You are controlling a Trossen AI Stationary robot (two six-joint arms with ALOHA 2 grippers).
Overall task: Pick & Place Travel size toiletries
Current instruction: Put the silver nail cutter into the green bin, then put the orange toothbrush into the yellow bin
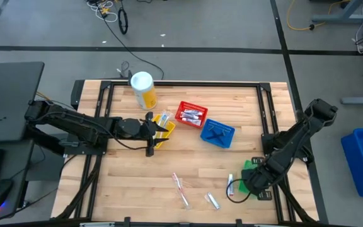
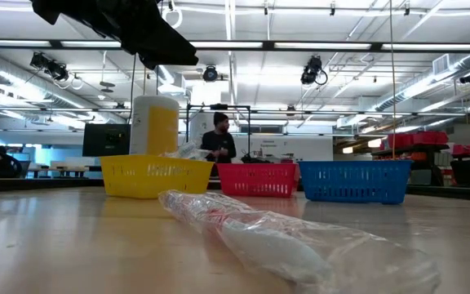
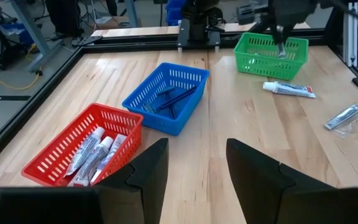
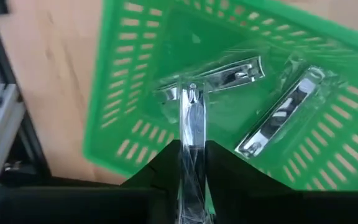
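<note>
High view: butcher-block table bearing a white-and-yellow canister, a yellow basket, a red basket with white tubes, a blue basket with dark pieces, and a green basket at the right edge. Left gripper at the yellow basket; right gripper over the green basket. Loose on the boards: a wrapped toothbrush, a small wrapped metal piece, a white tube just beside the green basket. Low view: the clear-wrapped toothbrush lies in the foreground, the yellow, red and blue baskets in a row behind it, a person standing in the room beyond. Left wrist view: left gripper with fingers apart, holding nothing, above bare wood near the red basket of tubes; blue basket, green basket, white tube and wrapped metal piece farther off. Right wrist view: right gripper clenched on a wrapped metal clipper, held upright above the green basket; two like clippers lie inside, touching its floor.
</note>
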